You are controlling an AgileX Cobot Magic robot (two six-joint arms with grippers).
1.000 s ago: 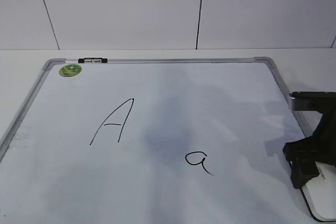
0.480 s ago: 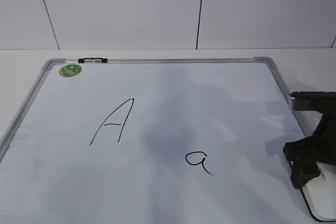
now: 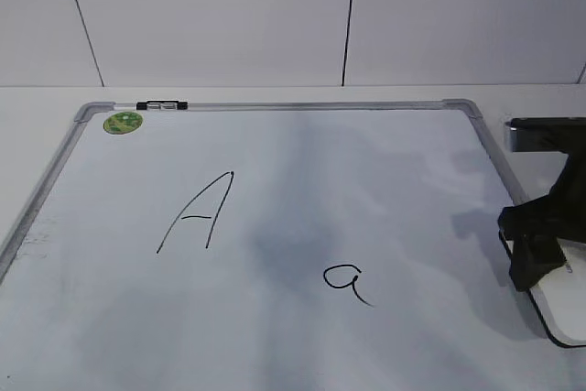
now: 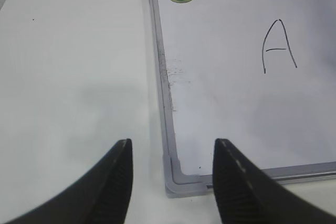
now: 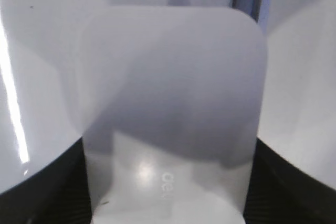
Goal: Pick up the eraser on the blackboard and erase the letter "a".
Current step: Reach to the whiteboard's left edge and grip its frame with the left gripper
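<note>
The blackboard lies flat, a white board with a silver frame. The small letter "a" is written right of its centre, and a larger capital "A" to its left. My right gripper is at the board's right edge, shut on the white eraser, whose black underside edge shows. In the right wrist view the eraser fills the frame between the jaws. My left gripper is open and empty above the board's near left corner.
A round green sticker and a small black clip sit at the board's far left corner. White tabletop lies left of the board. A white panelled wall stands behind.
My right gripper has risen a little with the eraser in it. The letters and the left arm have not changed.
</note>
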